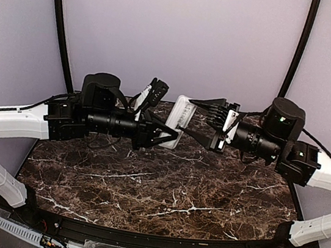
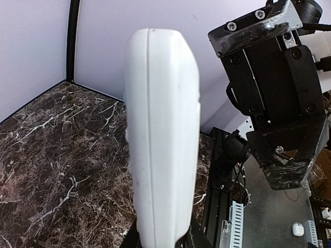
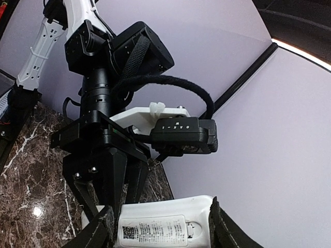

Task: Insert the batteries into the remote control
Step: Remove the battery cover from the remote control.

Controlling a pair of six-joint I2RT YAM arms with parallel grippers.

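Two arms meet in mid-air over the far part of the dark marble table [image 1: 144,189] in the top external view. The left gripper [image 1: 165,135], reaching in from the left of the frame, pinches the lower end of the white remote control [image 1: 179,115], which stands clear of the table just right of centre. The right gripper [image 1: 187,115] comes in from the right, with one finger above and one below the handset's middle.

Left wrist view: the remote control [image 2: 163,139] appears edge-on, upright, filling the centre of the frame. Its bottom end is clamped between the left gripper's fingers [image 2: 195,235] at the lower edge. The right gripper's black body [image 2: 274,88] occupies the upper right.

Right wrist view: the remote control [image 3: 155,222] lies across the bottom centre, its printed label [image 3: 152,227] facing the camera. The right gripper's fingers [image 3: 101,232] are spread wide and flank the handset on both sides; whether they press against it cannot be told. The left gripper [image 3: 111,201] holds the remote from above.
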